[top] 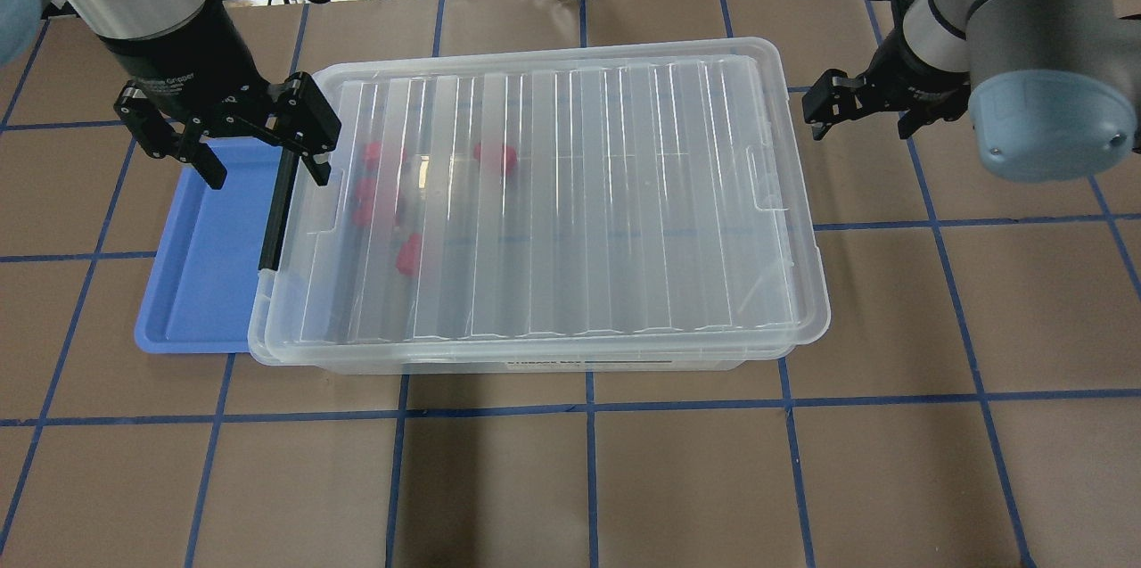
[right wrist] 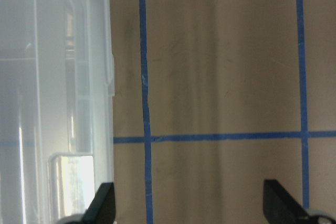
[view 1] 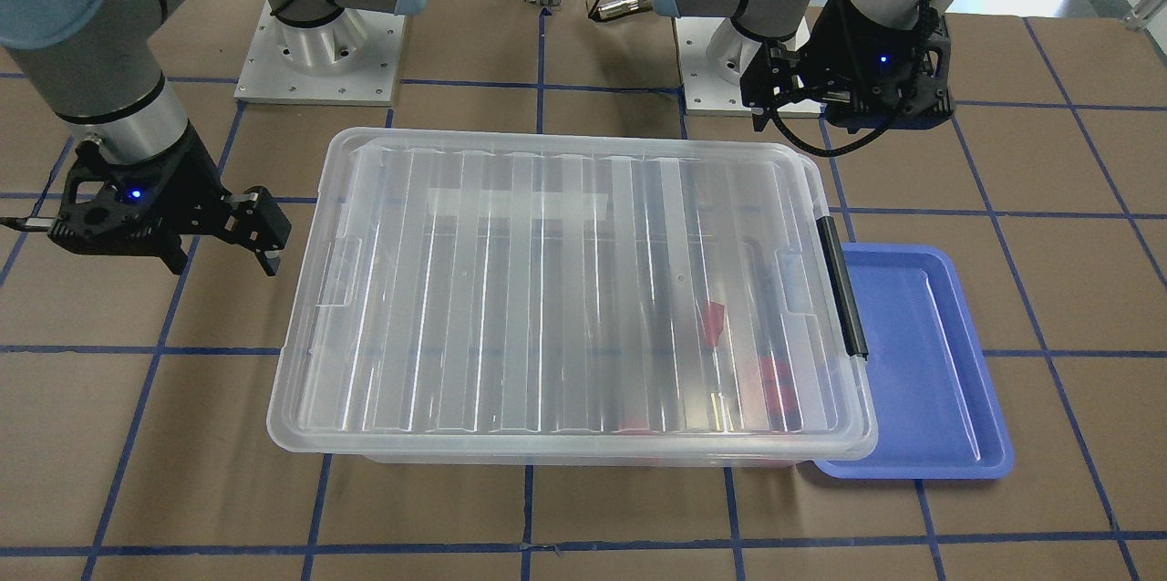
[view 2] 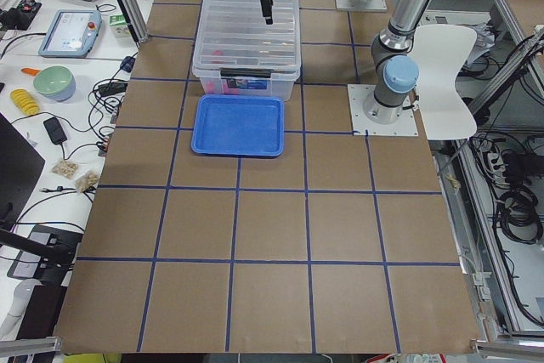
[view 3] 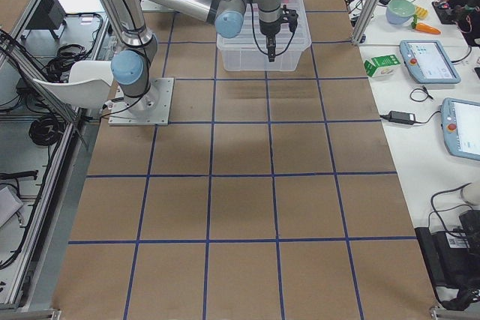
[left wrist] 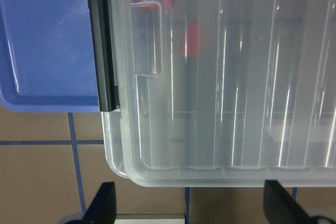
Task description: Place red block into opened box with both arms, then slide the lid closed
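Lid (top: 553, 193) sits full over the box (top: 535, 365), red blocks (top: 410, 254) showing inside at its nine o'clock end, so with my left pincer (top: 263, 162) at nine and right pincer (top: 863, 115) at three both released and empty, I judge closing nearly finished, needing at most a gentle squaring nudge.
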You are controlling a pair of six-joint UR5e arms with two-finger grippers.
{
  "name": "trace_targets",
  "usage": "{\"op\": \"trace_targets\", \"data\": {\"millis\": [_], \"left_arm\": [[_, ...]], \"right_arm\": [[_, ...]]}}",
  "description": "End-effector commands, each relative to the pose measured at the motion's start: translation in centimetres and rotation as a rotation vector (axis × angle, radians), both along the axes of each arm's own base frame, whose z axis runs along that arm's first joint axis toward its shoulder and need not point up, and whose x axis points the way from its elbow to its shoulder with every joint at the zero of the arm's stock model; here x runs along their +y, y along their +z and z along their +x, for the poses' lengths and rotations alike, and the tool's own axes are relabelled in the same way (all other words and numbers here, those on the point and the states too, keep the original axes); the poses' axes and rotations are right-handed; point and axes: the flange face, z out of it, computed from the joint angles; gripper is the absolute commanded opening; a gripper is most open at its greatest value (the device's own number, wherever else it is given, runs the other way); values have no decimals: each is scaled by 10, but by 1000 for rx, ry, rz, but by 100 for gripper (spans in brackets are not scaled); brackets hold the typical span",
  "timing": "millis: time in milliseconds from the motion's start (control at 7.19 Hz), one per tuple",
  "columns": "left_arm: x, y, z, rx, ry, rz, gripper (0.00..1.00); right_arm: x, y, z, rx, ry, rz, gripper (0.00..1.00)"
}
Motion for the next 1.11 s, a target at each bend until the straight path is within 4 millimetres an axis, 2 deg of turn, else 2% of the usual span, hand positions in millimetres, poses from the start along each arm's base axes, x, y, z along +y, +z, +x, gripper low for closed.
{"op": "trace_targets", "data": {"millis": [0, 139, 278, 417, 557, 974], "left_arm": [[1, 1, -1, 1, -1, -3, 100], [0, 1, -1, 6, 1, -5, 100], [1, 3, -1, 4, -1, -8, 100], [1, 2, -1, 3, -1, -6, 100], [1, 3, -1, 4, -1, -8, 100], [1, 2, -1, 2, -3, -6, 100]], "right_arm": [[12, 78, 9, -4, -11, 52, 96], [19, 103, 25, -16, -65, 82, 98], [26, 110, 48, 11, -82, 88, 98], [31, 107, 77, 24, -67, 88, 98], [35, 104, 90, 28, -46, 93, 100], [33, 105, 91, 14, -27, 83, 100]]}}
